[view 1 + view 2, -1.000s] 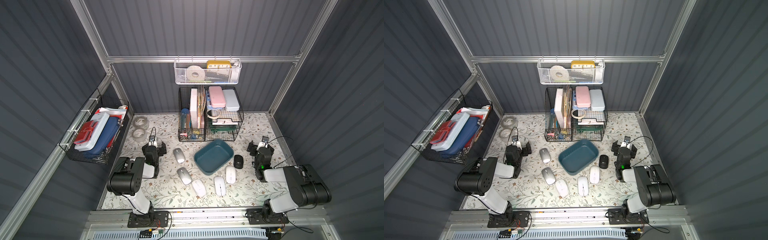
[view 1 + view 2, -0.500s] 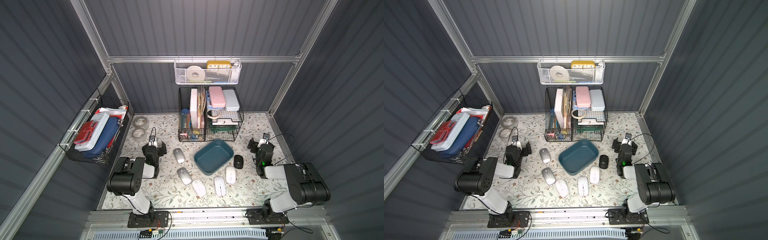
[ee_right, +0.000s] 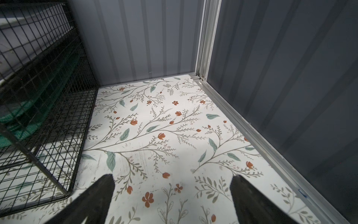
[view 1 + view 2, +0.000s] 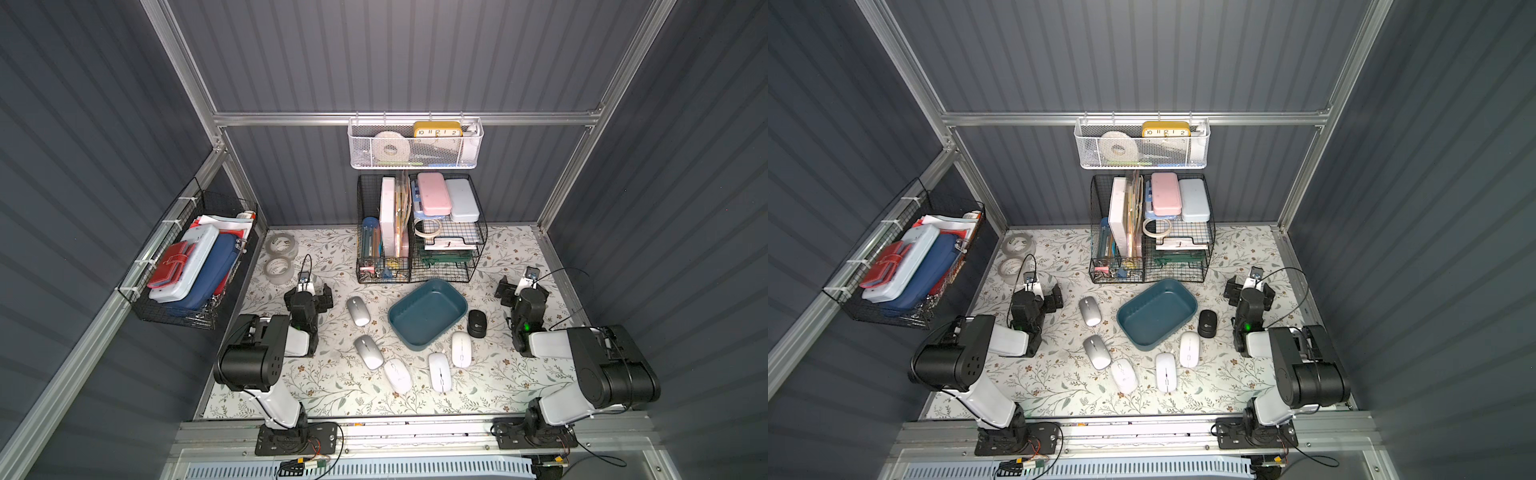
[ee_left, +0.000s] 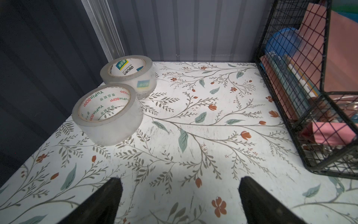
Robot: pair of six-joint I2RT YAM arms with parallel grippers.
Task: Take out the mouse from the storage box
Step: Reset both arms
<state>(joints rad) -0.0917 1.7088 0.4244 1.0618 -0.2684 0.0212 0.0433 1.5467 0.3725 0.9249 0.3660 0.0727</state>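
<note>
L gripper (image 5: 179, 184): jaws spread wide, nothing betw. them, only the bare floral table (image 5: 193, 126) below. Ahead & to its outer side are two tape rolls (image 5: 107, 114). Ahead on its inner side is the black wire-mesh organiser (image 5: 310, 97). R gripper (image 3: 172, 180): also spread wide & empty, facing the back corner, organiser on its inner side.

Storage box (image 4: 426, 311) sits betw. the two grippers & looks empty in both top views. All mice lie on the table outside it:
- black mouse (image 4: 476, 323): nearest R gripper, just beside the box wall
- three white mice (image 4: 439, 372): behind the grippers, along the box's base-side edge
- two silver mice (image 4: 358, 311): betw. L gripper & box

So prob. nothing left to lift out.

Handling, my guess: a mouse is light, w/ a stiff plastic shell. The domed top is smooth & slippery, so pinch across the narrow waist, low on the flanks.
</note>
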